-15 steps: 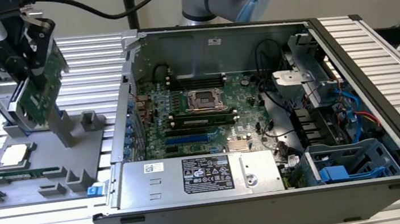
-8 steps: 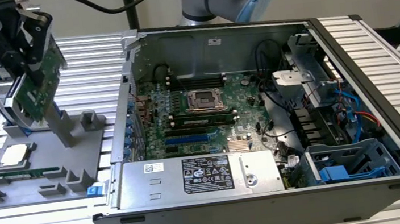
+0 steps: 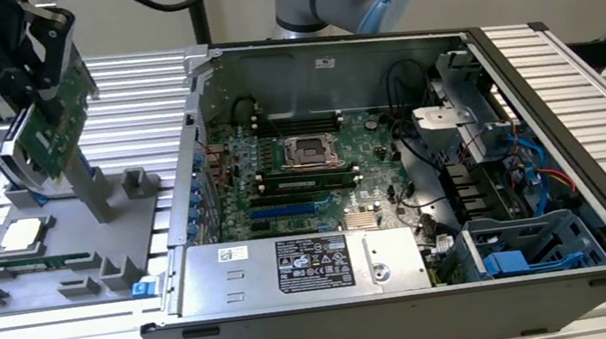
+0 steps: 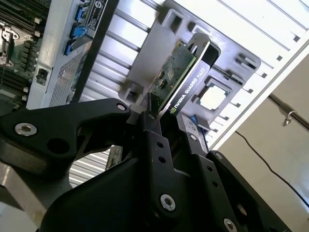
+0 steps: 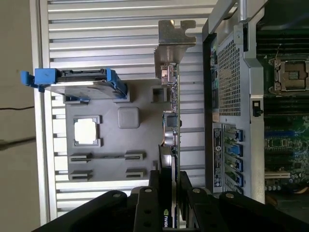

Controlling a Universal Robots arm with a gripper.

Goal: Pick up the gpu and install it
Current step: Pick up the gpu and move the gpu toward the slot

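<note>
A ribbed silver aluminium surface [image 3: 568,68] carries everything. Most of it is taken by a large open black metal computer case [image 3: 392,328]. The case holds a green motherboard [image 3: 374,130] dense with sockets and slots, and a boxy silver power supply [image 3: 292,268] along its near wall.

A flat matte grey plastic tray [image 3: 68,233] with moulded slots and posts lies beside the case, towards the surface's edge on the exterior view's left.

The black, hinged metal end effector [image 3: 43,95] hangs over this tray. In both wrist views its fingers [image 4: 155,128] are pressed against the two faces of the gpu, a flat rectangular green circuit-board card [image 3: 54,122] with a black cooler block. They pinch the card near the middle of its length. From that grip the card reaches out on both sides of the fingers. Its silver metal end bracket [image 5: 171,43] is at the end towards the tray's far side. That end is clear of the tray.

A silver hard drive in a blue plastic frame [image 3: 2,147] stands on edge at the tray's far side, just beside the gpu [image 5: 170,121]. A square silver processor chip [image 3: 24,234] lies flat in a recess. A narrow thin green memory stick [image 3: 31,263] sits in a slot near the tray's front edge.
</note>
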